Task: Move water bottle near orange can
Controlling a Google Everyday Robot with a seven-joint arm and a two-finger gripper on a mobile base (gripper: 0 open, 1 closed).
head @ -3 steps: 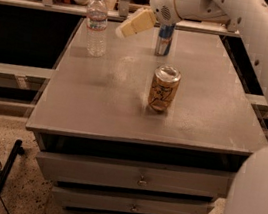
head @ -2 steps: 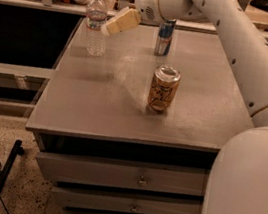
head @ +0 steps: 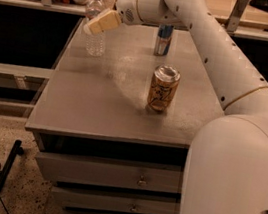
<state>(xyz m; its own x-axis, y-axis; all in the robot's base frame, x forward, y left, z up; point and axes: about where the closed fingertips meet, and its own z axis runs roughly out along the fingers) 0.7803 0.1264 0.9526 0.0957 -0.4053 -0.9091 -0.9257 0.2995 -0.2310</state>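
Note:
The water bottle [head: 95,45] stands upright at the back left of the grey table [head: 93,107]; it is clear, with a white cap. The orange can [head: 163,89] stands upright near the middle of the table, to the right of the bottle and nearer the front. My gripper [head: 95,25], with tan tips, reaches in from the right on the white arm. It sits at the bottle's upper body and covers part of it. Whether it touches the bottle does not show.
A slim blue-and-silver can [head: 163,39] stands at the back of the table, behind the orange can. The white arm [head: 209,45] spans the table's right side. Drawers [head: 113,176] sit below the top. A black stand [head: 1,179] and a cable lie on the floor at left.
My gripper has moved left, from near the blue-and-silver can to the water bottle. The bottle and both cans have stayed in place.

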